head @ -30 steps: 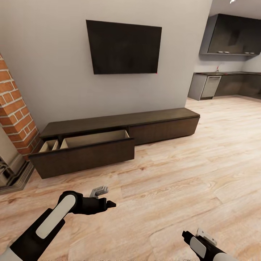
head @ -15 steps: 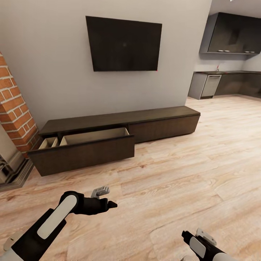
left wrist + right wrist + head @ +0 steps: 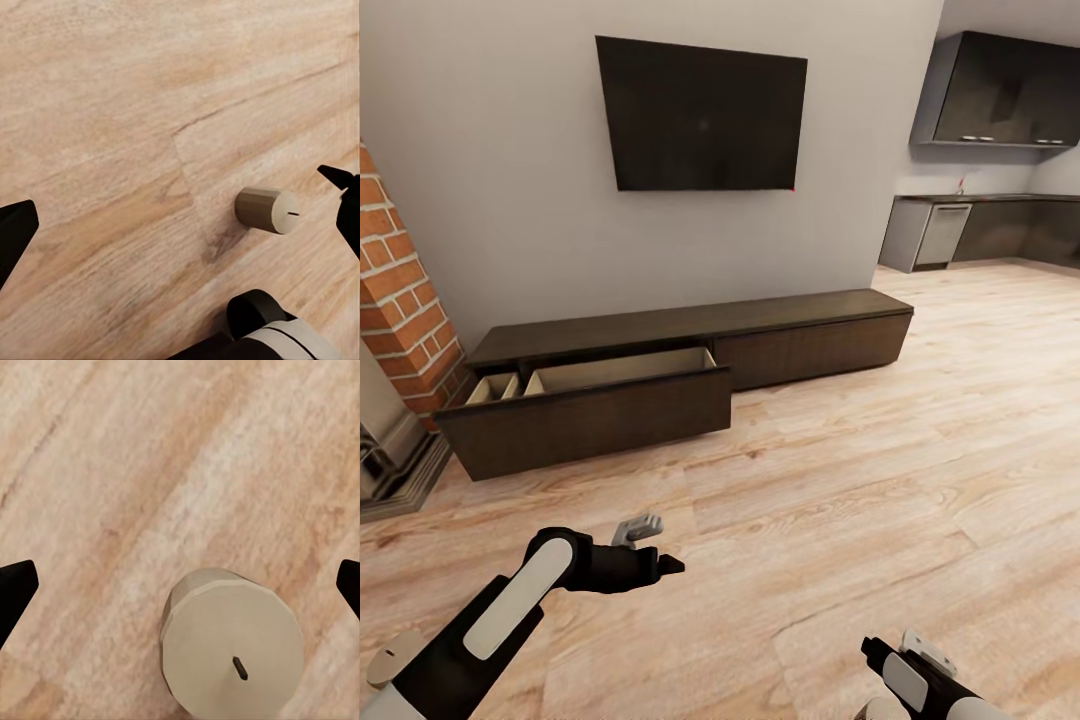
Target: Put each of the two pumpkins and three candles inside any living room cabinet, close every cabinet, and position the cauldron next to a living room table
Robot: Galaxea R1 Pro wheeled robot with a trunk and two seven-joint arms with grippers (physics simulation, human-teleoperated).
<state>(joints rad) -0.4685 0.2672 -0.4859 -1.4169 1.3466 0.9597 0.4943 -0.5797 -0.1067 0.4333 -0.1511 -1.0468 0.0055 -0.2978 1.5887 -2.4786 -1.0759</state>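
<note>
Left end effector (image 3: 180, 217) is hanging open with one candle (image 3: 266, 211) just beside it on the floor, right end effector (image 3: 180, 585) gaping above another candle (image 3: 232, 645); descending straight, off-centre, wouldn't be gripping cleanly.

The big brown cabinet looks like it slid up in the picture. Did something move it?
No, the camera moved: the whole head view has shifted, so the cabinet, wall TV and brick fireplace slid together. Nothing was grabbed or dropped. The drawer stays open, and the left gripper and right gripper stay empty over the floor.
</note>
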